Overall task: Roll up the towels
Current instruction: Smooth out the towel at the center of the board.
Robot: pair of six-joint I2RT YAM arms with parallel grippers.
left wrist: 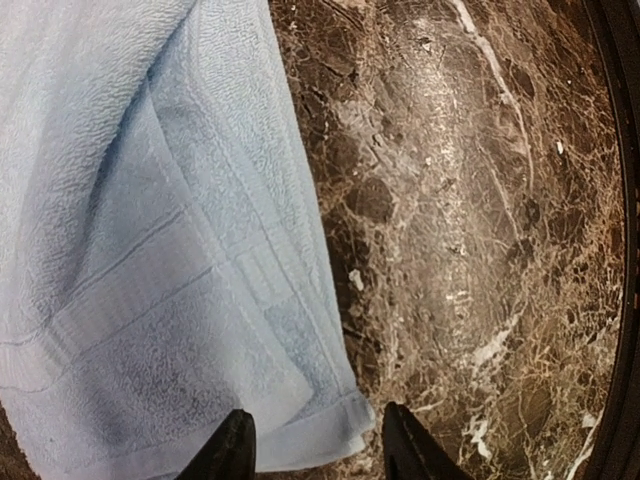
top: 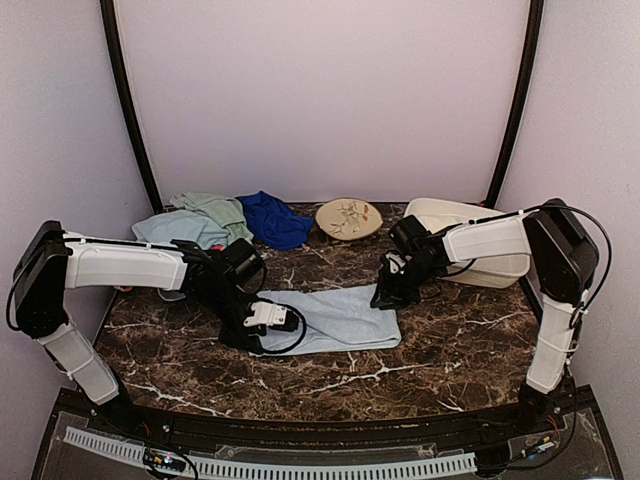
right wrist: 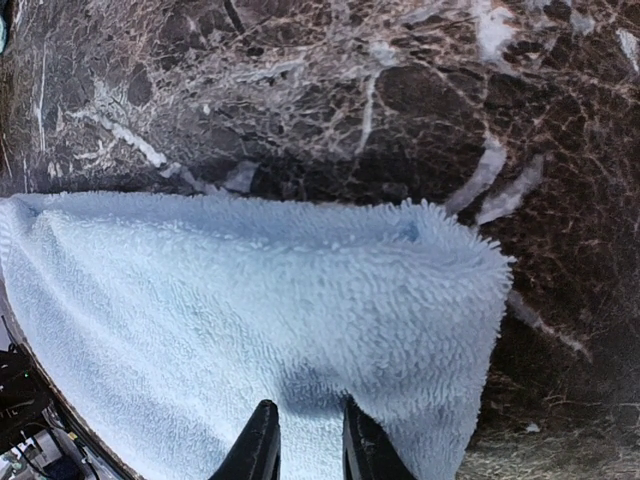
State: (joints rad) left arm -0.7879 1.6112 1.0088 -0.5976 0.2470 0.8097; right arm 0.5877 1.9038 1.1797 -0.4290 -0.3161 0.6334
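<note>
Nearest the bases, the left gripper (left wrist: 317, 418) stands with its jaws apart astride the hemmed corner of the light blue towel (top: 340, 315), probably ready to take that end and start a roll. The towel lies folded over in layers in the middle of the marble table (top: 450, 350), with soft looped pile and a banded hem. At its far right corner the right gripper (right wrist: 307, 405) stands part open over the cloth. Behind, a pale green towel (top: 215, 210) and a royal blue towel (top: 272, 220) lie heaped beside the patterned plate (top: 348, 217).

Pale lilac walls (top: 320, 90), brown marble table (top: 450, 350)
</note>
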